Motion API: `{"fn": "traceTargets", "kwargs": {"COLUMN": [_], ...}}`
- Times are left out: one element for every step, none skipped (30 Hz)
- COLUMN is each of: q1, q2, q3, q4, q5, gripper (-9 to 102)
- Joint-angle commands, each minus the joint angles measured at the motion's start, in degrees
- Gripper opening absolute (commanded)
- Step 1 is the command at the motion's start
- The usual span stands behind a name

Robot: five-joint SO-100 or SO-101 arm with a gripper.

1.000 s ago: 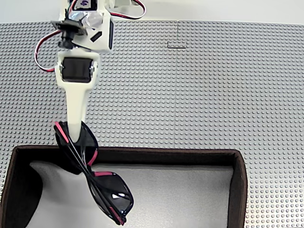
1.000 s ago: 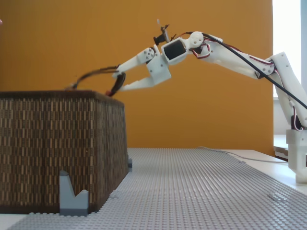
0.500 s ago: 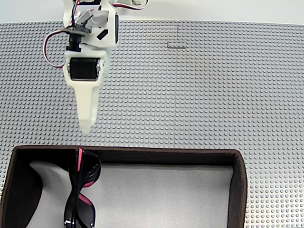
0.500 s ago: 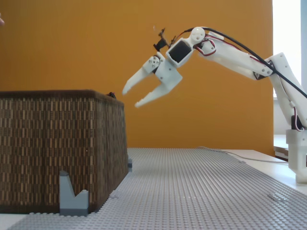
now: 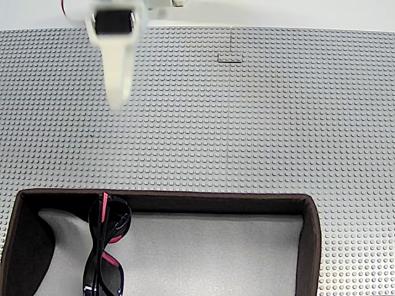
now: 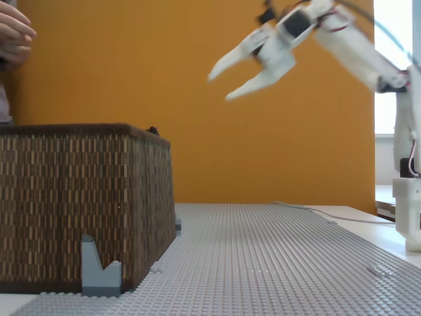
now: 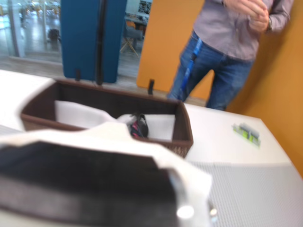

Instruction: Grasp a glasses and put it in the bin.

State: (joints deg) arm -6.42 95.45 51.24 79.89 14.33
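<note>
The black sunglasses (image 5: 106,246) with pink-red inner arms lie folded on the grey lining at the left end of the brown bin (image 5: 216,201). The wrist view has the glasses (image 7: 138,126) a little right of the bin's (image 7: 183,130) middle. My white gripper (image 5: 116,98) is blurred, well clear of the bin toward the top left of the overhead-looking fixed view. From the side, the gripper (image 6: 220,87) hangs open and empty, high above and to the right of the woven bin (image 6: 79,197).
The studded grey baseplate (image 5: 259,123) carries a small black mark (image 5: 229,60). A grey brick piece (image 6: 100,273) props the bin's near wall. A person (image 7: 222,47) stands behind the bin, a hand (image 6: 13,33) above it. A green object (image 7: 246,132) lies on the table.
A second ago the gripper held the glasses over the bin's rim; it let them drop inside, and has since pulled up and back, open, while the glasses lie still.
</note>
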Motion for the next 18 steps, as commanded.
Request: {"fn": "traceTargets", "kwargs": {"q1": [-1.3,-1.5,-1.8,-2.0,-2.1,-2.1,-1.8,-1.3,-0.5,0.5,1.9,4.6,5.8,6.9,8.2,9.2,9.2,9.2], "q2": [18.3,22.8,26.9,31.1,35.0,38.5,41.7,44.6,47.3,50.0,52.6,56.4,58.4,59.9,61.0,64.5,66.9,69.9], "q3": [14.6,19.2,23.5,27.6,31.7,35.6,38.7,41.5,44.6,47.6,51.0,56.2,58.4,60.0,61.0,63.5,65.0,66.8], "q4": [-5.5,-8.1,-10.4,-12.3,-13.9,-15.2,-15.8,-15.8,-16.3,-17.1,-18.7,-22.1,-24.1,-25.6,-25.9,-24.9,-24.0,-23.0], "q5": [-2.0,-3.3,-4.6,-5.8,-7.2,-8.2,-9.0,-9.9,-10.9,-12.2,-13.8,-16.3,-18.2,-20.0,-21.2,-22.6,-23.3,-23.8], "gripper": [20,20,19,17,16,16,16,15,15,14,12,12,11,10,10,10,11,11]}}
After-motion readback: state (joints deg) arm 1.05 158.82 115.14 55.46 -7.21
